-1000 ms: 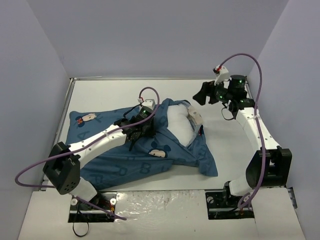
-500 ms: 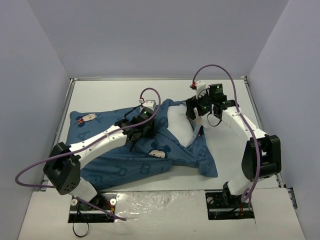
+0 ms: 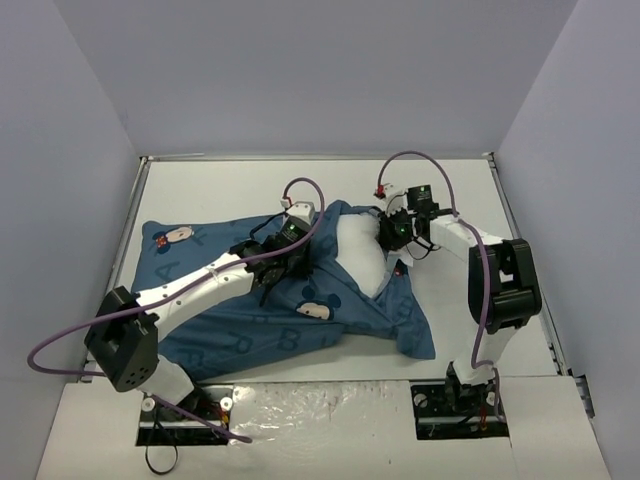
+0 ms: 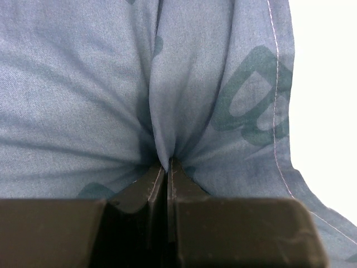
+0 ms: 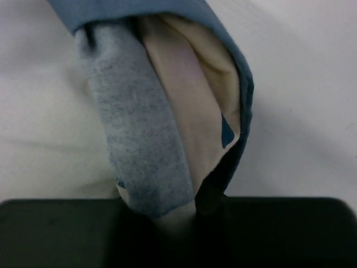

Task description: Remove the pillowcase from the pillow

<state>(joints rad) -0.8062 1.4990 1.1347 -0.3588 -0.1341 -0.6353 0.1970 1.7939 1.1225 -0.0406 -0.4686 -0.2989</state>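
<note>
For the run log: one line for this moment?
left hand: shut on pillowcase | right hand: at pillowcase opening, grip unclear | pillow: partly exposed

- The soft dark-blue cloth pillowcase (image 3: 250,325), printed with darker blue letters and cartoon mouse faces, is spread out pretty rumpled. It runs from the far left down to the near right, where one corner trails out to a point.
- One mouse face with a red bow sits at its far-left corner, and another is around the middle.
- My left gripper (image 4: 168,166) has a fold of it pinched tight, with creases fanning out from that spot.
- The plump plain white pillow (image 3: 360,255) is mostly inside the case. Only a white bulge shows at the open right end, with blue cloth bunched around it.
- Up close at that opening, the hem curls over and shows a paler inner side.
</note>
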